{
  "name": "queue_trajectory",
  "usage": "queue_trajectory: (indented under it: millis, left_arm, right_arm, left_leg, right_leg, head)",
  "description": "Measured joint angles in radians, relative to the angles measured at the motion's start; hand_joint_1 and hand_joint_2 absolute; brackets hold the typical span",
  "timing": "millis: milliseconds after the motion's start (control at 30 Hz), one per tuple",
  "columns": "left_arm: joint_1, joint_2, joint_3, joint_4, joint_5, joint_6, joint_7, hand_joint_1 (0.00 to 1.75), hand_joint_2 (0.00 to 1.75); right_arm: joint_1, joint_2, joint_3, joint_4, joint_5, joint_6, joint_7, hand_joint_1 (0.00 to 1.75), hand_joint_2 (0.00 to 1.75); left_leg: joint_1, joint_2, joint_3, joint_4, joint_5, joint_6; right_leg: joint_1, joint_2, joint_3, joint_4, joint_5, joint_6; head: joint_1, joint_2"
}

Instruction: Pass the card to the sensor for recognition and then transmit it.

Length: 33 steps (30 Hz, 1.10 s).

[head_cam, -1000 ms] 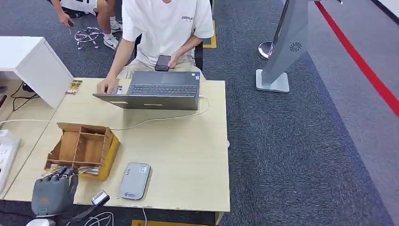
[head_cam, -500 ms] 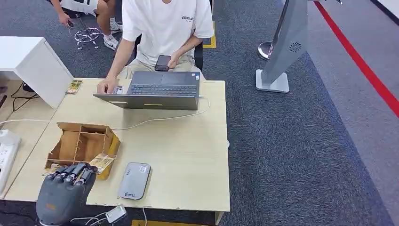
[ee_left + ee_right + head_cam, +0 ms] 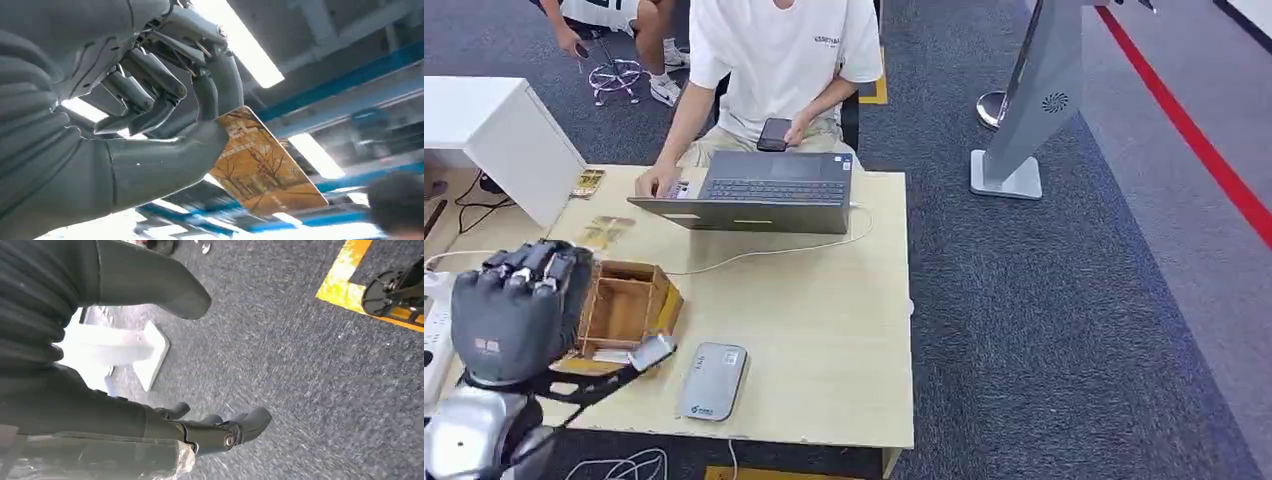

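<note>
L hand (image 3: pixel 516 310) raised over table (image 3: pixel 824 330), thumb & finger pinching card (image 3: pixel 265 170). R hand (image 3: pixel 200 432) hangs by floor, fingers apart, holding nothing.

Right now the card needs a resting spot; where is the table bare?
Bare wood lies on the table between the laptop and the grey sensor, over to the right edge. It is crowded around the wooden box, where the left hand hovers.

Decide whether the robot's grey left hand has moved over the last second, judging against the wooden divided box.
Yes. The left hand rose from the table's near edge to beside the wooden divided box, holding the card.
</note>
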<state>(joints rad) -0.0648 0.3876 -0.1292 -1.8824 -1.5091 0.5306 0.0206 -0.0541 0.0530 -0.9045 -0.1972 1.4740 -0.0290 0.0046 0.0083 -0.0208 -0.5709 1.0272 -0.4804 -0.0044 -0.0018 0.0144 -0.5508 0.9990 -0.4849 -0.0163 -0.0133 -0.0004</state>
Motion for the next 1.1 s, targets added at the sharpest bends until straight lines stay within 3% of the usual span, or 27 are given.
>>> queue_trajectory:
  millis: [133,233,433,467,500,567,800,1100]
  left_arm:
    - [-0.187,0.000,0.051,0.253,-0.028,0.006,-0.016,1.75,1.75]
    - [-0.257,0.000,0.064,0.365,-0.040,0.011,-0.005,1.75,1.75]
    - [-0.271,0.002,0.063,0.388,-0.046,0.012,0.017,1.75,1.75]
    - [-0.378,0.036,-0.006,0.539,-0.051,0.014,0.145,1.75,1.75]
    - [-0.526,0.038,-0.149,0.749,-0.051,0.017,0.206,1.75,1.75]
    - [-0.579,0.033,-0.205,0.824,-0.051,0.016,0.224,1.75,1.75]
    - [-0.666,0.019,-0.295,0.955,-0.051,0.014,0.235,1.75,1.75]
    - [-0.688,0.008,-0.313,1.013,-0.051,0.012,0.234,1.75,1.75]
  right_arm:
    - [-0.004,0.000,0.013,0.000,0.011,0.003,-0.003,0.00,1.75]
    - [-0.004,0.000,0.017,0.000,0.012,0.003,-0.004,0.00,1.75]
    - [-0.004,0.000,0.019,0.000,0.014,0.003,-0.005,0.00,1.75]
    - [-0.010,0.000,0.033,0.001,0.026,0.008,0.008,0.00,1.75]
    - [-0.029,0.002,0.039,0.001,0.024,0.023,0.020,0.00,1.75]
    - [-0.033,0.003,0.040,0.001,0.024,0.023,0.026,0.00,1.75]
    - [-0.033,0.006,0.045,0.003,0.024,0.024,0.037,0.00,1.75]
    - [-0.033,0.006,0.047,0.004,0.022,0.025,0.046,0.00,1.75]
  left_leg:
    - [0.000,0.001,0.000,0.000,0.002,-0.001]
    - [0.000,0.003,0.000,0.000,0.002,-0.001]
    - [0.000,0.003,-0.001,0.000,0.002,-0.001]
    - [0.000,0.003,-0.002,0.001,0.002,-0.001]
    - [0.000,0.003,-0.003,0.001,0.003,-0.001]
    - [0.000,0.006,-0.003,0.001,0.003,-0.001]
    - [0.000,0.007,-0.004,0.001,0.003,-0.001]
    - [0.000,0.011,-0.007,0.001,0.003,-0.001]
  right_leg:
    - [0.000,0.002,-0.001,0.001,0.001,-0.001]
    - [0.000,0.003,-0.001,0.001,0.002,-0.001]
    - [0.000,0.004,-0.002,0.001,0.002,-0.001]
    - [0.000,0.003,-0.004,0.001,0.002,-0.001]
    - [0.000,0.003,-0.004,0.001,0.004,-0.001]
    - [0.000,0.007,-0.005,0.001,0.006,0.000]
    - [0.000,0.009,-0.007,0.001,0.006,0.000]
    - [0.000,0.013,-0.011,0.002,0.006,0.000]
  head:
    - [-0.002,0.000]
    - [-0.002,0.000]
    - [-0.002,0.000]
    - [-0.002,0.000]
    - [-0.002,0.000]
    - [-0.002,0.000]
    - [-0.002,0.000]
    - [-0.002,0.000]
